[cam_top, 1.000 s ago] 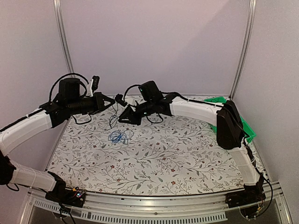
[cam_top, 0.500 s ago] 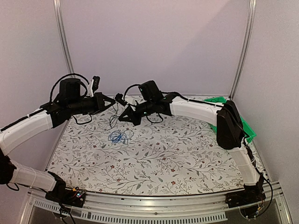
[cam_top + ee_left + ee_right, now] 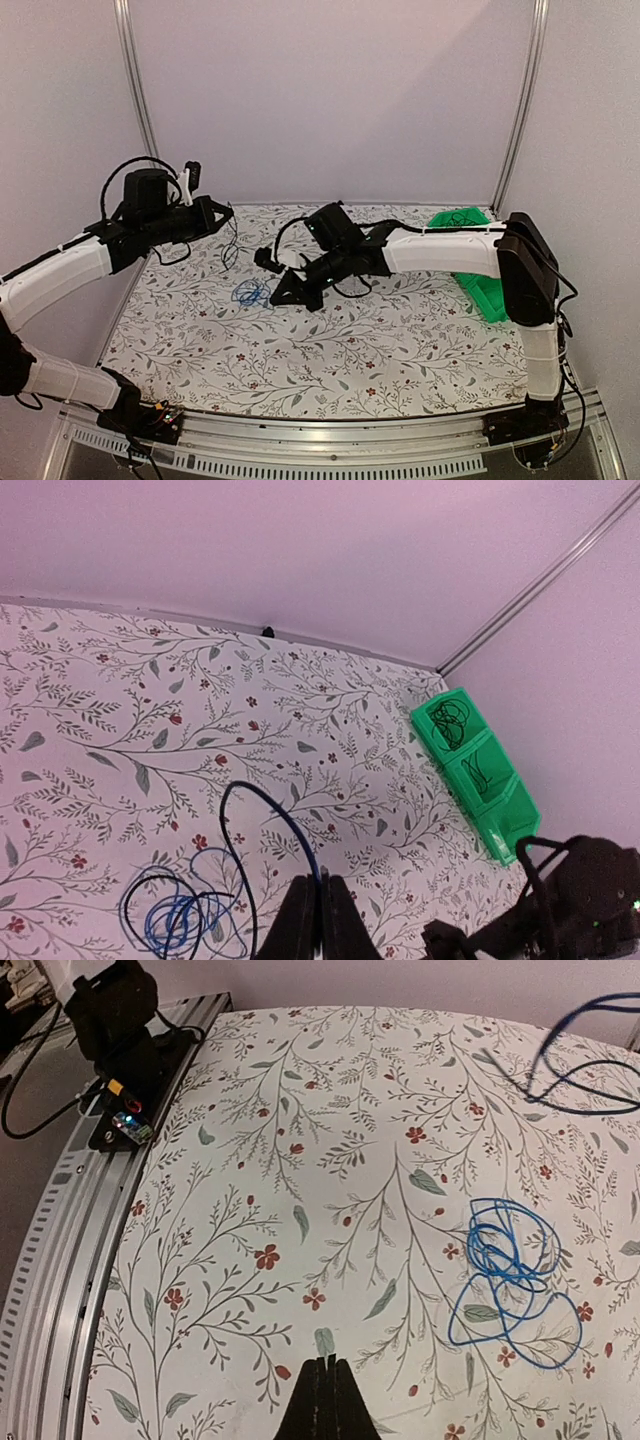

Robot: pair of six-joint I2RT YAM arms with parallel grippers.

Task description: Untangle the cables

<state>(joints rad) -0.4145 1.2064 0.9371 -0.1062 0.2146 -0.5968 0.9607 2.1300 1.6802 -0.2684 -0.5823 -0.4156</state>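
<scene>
Swung the right gripper down from the back of the table to just beside the cables and pinched it shut on nothing, so probably a fresh grab ahead. Kept the left gripper clamped on one raised strand. Left the rest as a loose blue coil left of centre.

Pale lilac walls, floral tabletop

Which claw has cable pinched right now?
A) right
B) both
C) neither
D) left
D: the left claw is shut on a black cable that hangs from it, while the right claw is shut on nothing, beside the blue coil.
</scene>
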